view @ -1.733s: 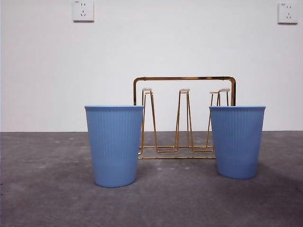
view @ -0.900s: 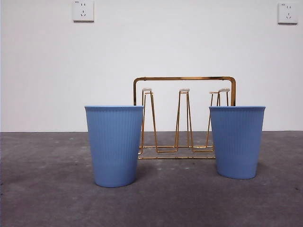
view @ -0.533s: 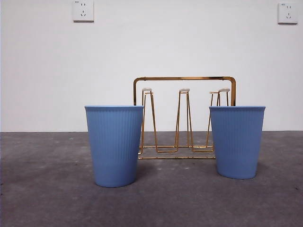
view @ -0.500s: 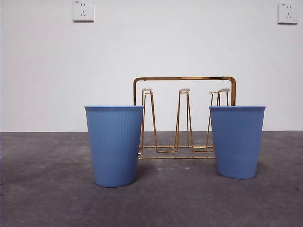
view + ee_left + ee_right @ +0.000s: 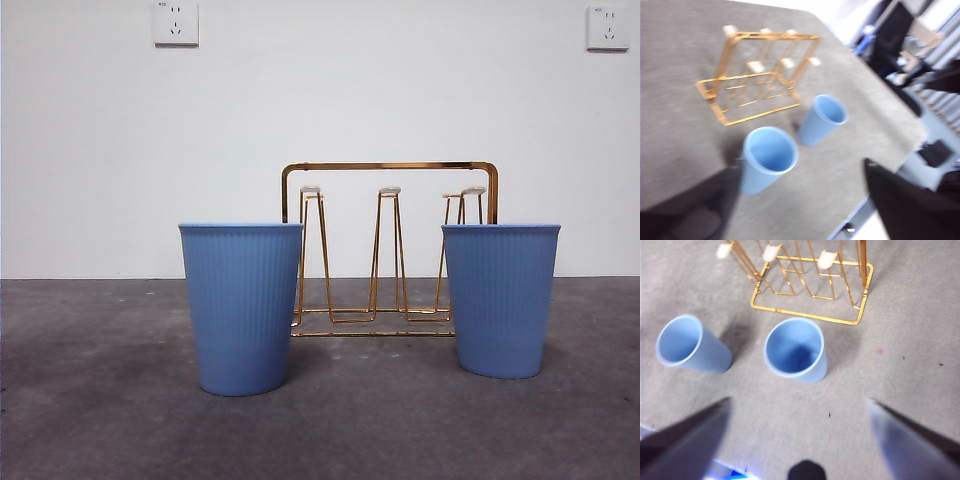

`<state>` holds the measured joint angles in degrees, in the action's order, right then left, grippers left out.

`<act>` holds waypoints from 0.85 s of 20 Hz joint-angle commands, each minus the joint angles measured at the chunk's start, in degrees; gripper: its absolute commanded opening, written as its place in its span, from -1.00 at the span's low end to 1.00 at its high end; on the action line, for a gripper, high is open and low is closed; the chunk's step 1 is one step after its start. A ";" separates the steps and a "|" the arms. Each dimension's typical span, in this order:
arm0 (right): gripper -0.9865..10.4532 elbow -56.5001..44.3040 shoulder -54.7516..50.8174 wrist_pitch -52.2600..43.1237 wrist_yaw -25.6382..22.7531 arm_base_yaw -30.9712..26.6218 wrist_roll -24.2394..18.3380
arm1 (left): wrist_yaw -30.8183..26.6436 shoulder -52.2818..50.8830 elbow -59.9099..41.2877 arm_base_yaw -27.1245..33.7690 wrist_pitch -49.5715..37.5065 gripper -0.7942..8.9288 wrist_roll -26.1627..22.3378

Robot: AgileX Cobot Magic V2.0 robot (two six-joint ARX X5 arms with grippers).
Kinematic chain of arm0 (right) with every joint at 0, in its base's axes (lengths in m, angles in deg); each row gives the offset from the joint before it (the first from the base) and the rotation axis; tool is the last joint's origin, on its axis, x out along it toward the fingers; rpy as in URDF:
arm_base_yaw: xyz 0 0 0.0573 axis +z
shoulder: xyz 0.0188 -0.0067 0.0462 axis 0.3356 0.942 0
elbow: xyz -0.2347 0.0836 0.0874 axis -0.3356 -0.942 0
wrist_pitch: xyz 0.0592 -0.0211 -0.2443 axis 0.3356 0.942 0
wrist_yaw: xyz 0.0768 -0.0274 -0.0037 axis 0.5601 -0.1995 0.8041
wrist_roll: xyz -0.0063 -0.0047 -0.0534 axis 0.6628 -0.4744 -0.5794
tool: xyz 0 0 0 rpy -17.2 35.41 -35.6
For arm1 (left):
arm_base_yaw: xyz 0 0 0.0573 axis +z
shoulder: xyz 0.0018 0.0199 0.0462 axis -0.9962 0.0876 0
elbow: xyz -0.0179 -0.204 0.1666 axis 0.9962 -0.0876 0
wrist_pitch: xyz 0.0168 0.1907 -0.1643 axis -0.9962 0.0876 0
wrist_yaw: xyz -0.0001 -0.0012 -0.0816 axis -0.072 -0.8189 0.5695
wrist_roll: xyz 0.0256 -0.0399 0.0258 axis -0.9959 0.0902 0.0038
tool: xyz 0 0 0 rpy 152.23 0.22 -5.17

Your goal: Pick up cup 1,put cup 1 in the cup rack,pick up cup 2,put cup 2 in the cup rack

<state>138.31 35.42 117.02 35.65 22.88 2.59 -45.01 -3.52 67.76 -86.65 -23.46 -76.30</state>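
Currently 2 cups (image 5: pixel 241 308) (image 5: pixel 501 299) upright, mouths up; cup rack (image 5: pixel 390 250) upright behind; both hands spread.

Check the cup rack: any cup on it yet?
No, empty. The cup rack shows bare pegs in all views; both blue cups stand upright on the table in front.

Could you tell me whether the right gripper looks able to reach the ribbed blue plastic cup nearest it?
Probably yes: the right gripper hangs open above the cup, which stands upright, apart from the other cup and the gold wire rack.
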 commanded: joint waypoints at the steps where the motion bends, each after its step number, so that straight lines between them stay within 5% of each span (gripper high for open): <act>1: 0.10 0.00 4.87 -2.08 0.24 1.62 2.05 | 4.04 1.22 -0.04 -0.15 -2.84 0.59 2.56; 9: 0.08 0.72 26.10 -10.21 -11.80 11.93 4.39 | 11.21 5.99 0.00 -2.97 -6.40 0.59 6.14; 14: -0.14 0.98 34.62 -15.08 -14.67 13.66 6.40 | 11.21 7.98 0.00 -6.25 -7.48 0.59 7.21; 17: -0.53 0.98 37.44 -16.00 -15.21 13.66 6.69 | 11.21 8.68 0.00 -7.48 -8.31 0.59 8.31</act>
<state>139.09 72.55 101.10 20.46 36.47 8.64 -34.04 5.22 67.76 -94.01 -31.31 -68.40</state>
